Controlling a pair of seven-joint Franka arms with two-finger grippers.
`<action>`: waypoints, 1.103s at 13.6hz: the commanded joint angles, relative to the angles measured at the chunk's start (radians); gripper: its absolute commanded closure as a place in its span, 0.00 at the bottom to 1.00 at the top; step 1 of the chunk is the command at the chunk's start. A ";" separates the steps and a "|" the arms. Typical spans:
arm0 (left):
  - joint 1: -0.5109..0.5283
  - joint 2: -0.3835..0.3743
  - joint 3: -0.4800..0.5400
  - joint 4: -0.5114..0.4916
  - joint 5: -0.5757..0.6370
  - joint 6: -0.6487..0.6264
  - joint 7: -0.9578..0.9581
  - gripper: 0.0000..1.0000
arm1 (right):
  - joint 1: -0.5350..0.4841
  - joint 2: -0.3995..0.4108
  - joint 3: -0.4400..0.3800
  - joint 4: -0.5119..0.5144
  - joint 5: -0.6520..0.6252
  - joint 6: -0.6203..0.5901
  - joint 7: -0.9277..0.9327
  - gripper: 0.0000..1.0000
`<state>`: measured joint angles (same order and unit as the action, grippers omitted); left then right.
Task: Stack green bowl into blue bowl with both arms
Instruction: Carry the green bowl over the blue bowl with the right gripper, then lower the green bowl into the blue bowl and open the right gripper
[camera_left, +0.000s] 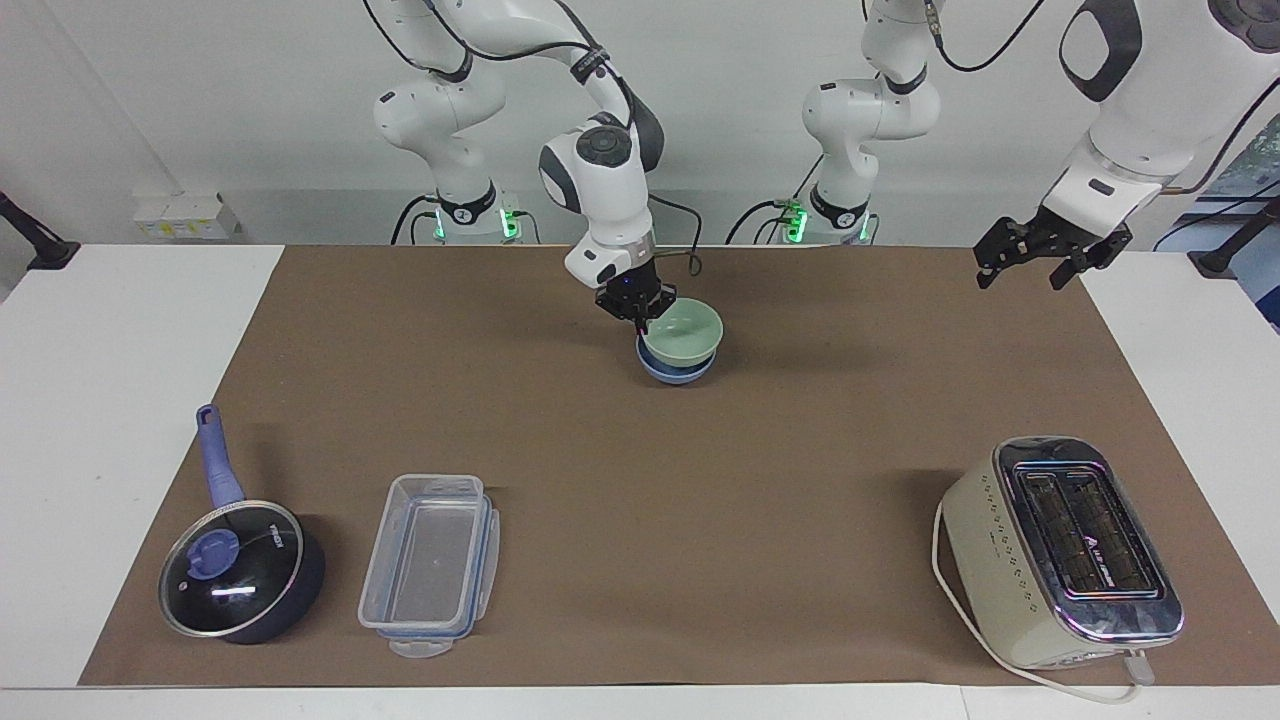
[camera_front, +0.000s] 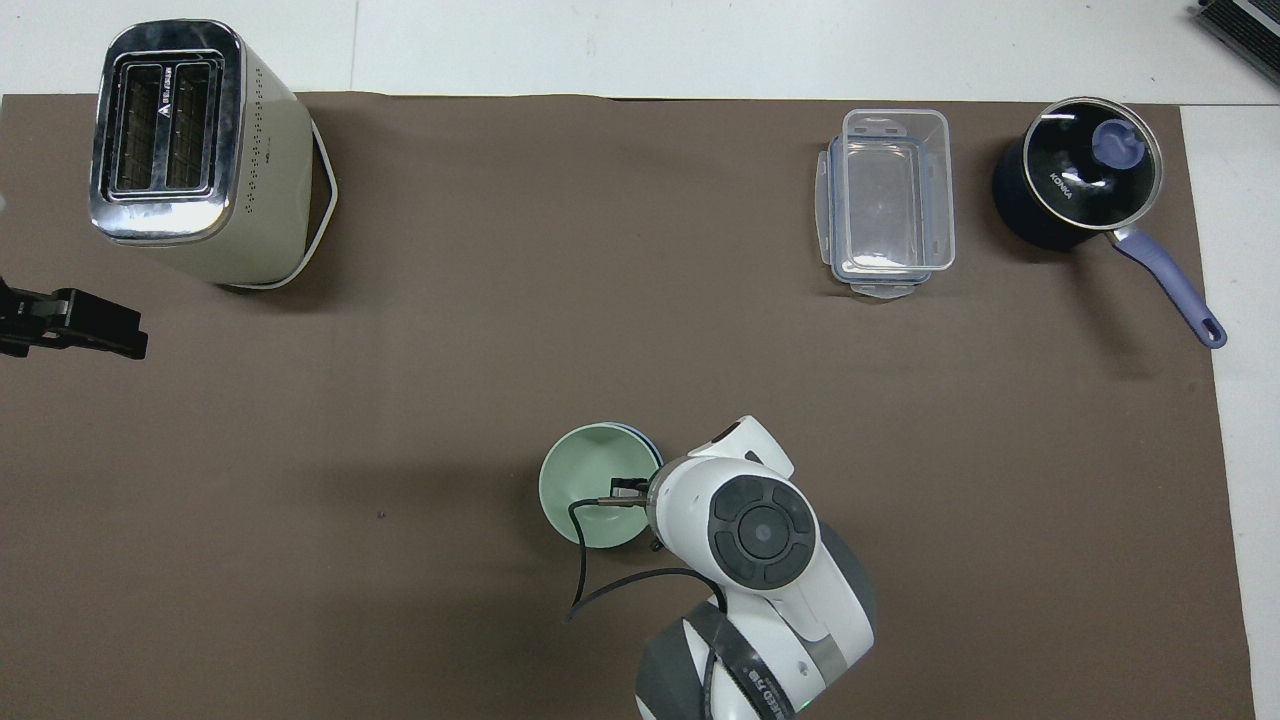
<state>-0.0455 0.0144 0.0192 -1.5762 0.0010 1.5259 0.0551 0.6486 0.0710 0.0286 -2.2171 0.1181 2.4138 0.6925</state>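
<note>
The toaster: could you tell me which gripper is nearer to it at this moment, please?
Left. The left gripper hangs open at the toaster's end of the table, nearer the robots. The right gripper is mid-table, shut on the green bowl over the blue bowl.

In the overhead view the blue bowl (camera_front: 650, 447) is almost wholly covered by the green bowl (camera_front: 585, 490), only a thin crescent showing near the frame's centre. The right gripper (camera_left: 642, 318) is hidden there under its own white wrist. At the left edge the left gripper (camera_front: 75, 325) is cut off.
</note>
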 joint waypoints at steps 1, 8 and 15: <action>0.004 0.006 -0.002 0.015 0.017 -0.020 0.005 0.00 | -0.006 0.009 0.007 0.011 0.026 0.007 0.004 1.00; 0.004 0.006 -0.002 0.015 0.017 -0.020 0.005 0.00 | -0.013 -0.028 0.004 0.028 0.011 -0.114 0.009 0.97; 0.004 0.004 -0.002 0.016 0.017 -0.020 0.006 0.00 | -0.020 -0.028 0.005 0.023 0.011 -0.087 -0.005 0.97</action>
<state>-0.0455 0.0144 0.0192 -1.5762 0.0010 1.5258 0.0551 0.6433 0.0520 0.0266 -2.1873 0.1181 2.3199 0.6925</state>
